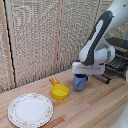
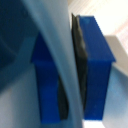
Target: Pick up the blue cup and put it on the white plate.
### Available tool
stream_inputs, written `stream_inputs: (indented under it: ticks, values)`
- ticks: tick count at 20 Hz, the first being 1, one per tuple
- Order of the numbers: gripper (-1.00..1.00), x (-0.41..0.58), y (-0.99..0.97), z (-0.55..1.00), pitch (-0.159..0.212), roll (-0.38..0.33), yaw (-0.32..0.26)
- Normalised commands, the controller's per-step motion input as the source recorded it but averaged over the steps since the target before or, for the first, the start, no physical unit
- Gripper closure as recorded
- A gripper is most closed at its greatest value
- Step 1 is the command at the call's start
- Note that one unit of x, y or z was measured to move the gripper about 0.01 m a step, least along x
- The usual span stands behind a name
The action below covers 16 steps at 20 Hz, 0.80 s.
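The cobalt cup [image 1: 80, 83] is a small blue cup at the middle right of the wooden table, to the exterior view's right of the yellow bowl. My gripper [image 1: 82, 76] comes down onto it from above, its white block right over the rim. In the wrist view the cup's wall [image 2: 54, 47] runs between the two dark-blue fingers [image 2: 96, 65], and the pads press on it, so the gripper [image 2: 70, 70] is shut on the cup. I cannot tell whether the cup's base touches the table. The alabaster plate [image 1: 30, 109] lies flat at the front left, apart from the cup.
A yellow handled bowl [image 1: 59, 91] sits between the plate and the cup. A dark wire rack [image 1: 116, 67] stands at the back right. A wicker screen [image 1: 40, 35] closes off the back. The wooden table [image 1: 95, 107] has its front edge near the plate.
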Motion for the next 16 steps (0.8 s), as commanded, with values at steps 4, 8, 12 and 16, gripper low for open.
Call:
stream_inputs:
  ticks: [4,8,12,16]
  values:
    - [1.0,0.476,0.05,0.99,0.039,0.0,-0.003]
    - [1.0,0.489,0.46,0.77,0.08,-0.006,0.037]
    - [1.0,0.479,0.68,0.61,0.108,-0.007,0.08]
    - [1.0,0.433,0.7,0.43,0.067,0.0,0.082]
